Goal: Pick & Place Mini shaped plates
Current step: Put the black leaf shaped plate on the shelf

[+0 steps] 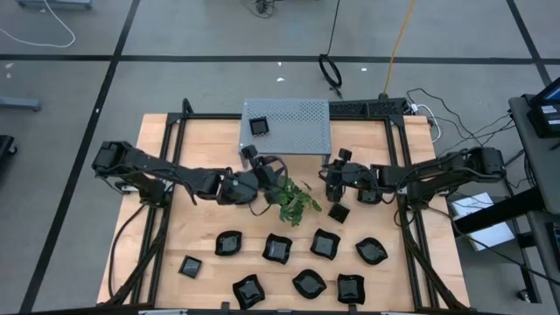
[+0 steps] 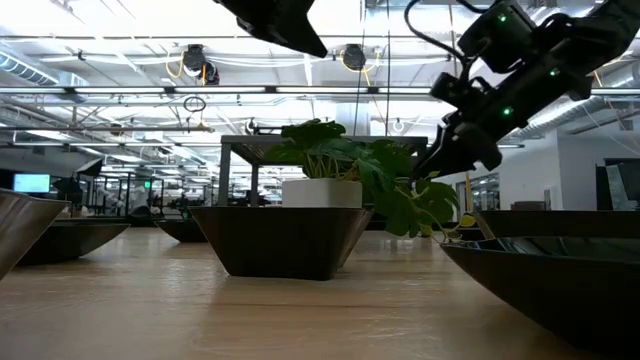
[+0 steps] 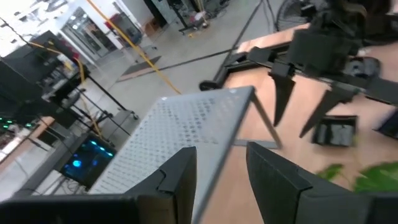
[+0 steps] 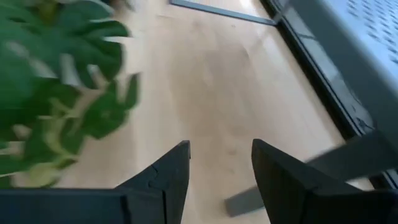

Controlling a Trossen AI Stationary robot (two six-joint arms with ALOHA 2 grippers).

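Plates, small and shiny black, lay all over the near part of the wooden counter (image 1: 175, 157) as I watched from far away. Going from the left, I saw a little square plate (image 1: 191, 267), then a round plate (image 1: 228, 243), then a wavy plate (image 1: 248, 291). More sat in the middle and out to the right, like the far-right plate (image 1: 371, 252). One dish on the shelf (image 1: 259, 126) rested at the left end of the grey metal shelf (image 1: 297, 122) at the back.

My left end effector (image 1: 253, 158) hung in the air just by the front left corner of that shelf, and it was empty with its fingers a little way apart. Next to it stood the green plant (image 1: 293, 201) in its white pot.

My right end effector (image 1: 333, 192) pointed down on the other side of the plant. Its fingers were apart too and held nothing. A tilted-looking square dish (image 1: 339, 212) lay on the counter just under it, not touched.
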